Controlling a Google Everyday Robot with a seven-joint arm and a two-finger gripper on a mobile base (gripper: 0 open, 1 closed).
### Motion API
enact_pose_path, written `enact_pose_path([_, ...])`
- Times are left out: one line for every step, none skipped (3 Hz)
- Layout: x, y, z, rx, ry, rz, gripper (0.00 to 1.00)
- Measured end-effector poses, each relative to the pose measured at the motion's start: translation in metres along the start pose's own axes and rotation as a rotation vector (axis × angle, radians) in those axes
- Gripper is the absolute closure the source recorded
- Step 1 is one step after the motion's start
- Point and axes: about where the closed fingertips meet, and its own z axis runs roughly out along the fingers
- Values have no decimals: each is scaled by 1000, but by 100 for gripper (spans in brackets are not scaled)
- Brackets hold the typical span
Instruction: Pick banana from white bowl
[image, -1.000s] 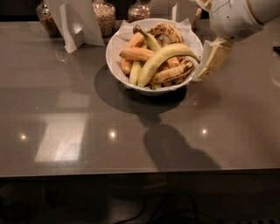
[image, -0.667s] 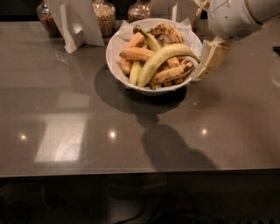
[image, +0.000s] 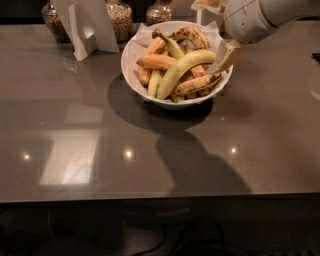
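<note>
The white bowl (image: 145, 92) stands at the back middle of the dark table, lined with white paper and full of bananas. The banana (image: 182, 70), long, curved and pale yellow-green, lies on top of the pile, running from the lower left up to the right rim. Brown-spotted bananas (image: 192, 35) and shorter orange ones (image: 156, 61) lie around it. My gripper (image: 224, 59) hangs from the white arm at the upper right, over the bowl's right rim, right at the banana's upper right end.
Glass jars of dry goods (image: 120, 19) stand behind the bowl along the back edge. A white folded card stand (image: 85, 30) is to the bowl's left. The table's front edge (image: 160, 198) runs across the lower part of the view.
My gripper has moved left and slightly up, from beside the bowl's right wall to over its rim at the banana's end. The bowl and bananas have not moved.
</note>
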Motion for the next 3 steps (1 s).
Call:
enact_pose_path([6, -3, 14, 2, 8, -74, 49])
enact_pose_path([9, -4, 23, -8, 11, -117, 49])
enact_pose_path([12, 0, 30, -28, 11, -141, 44])
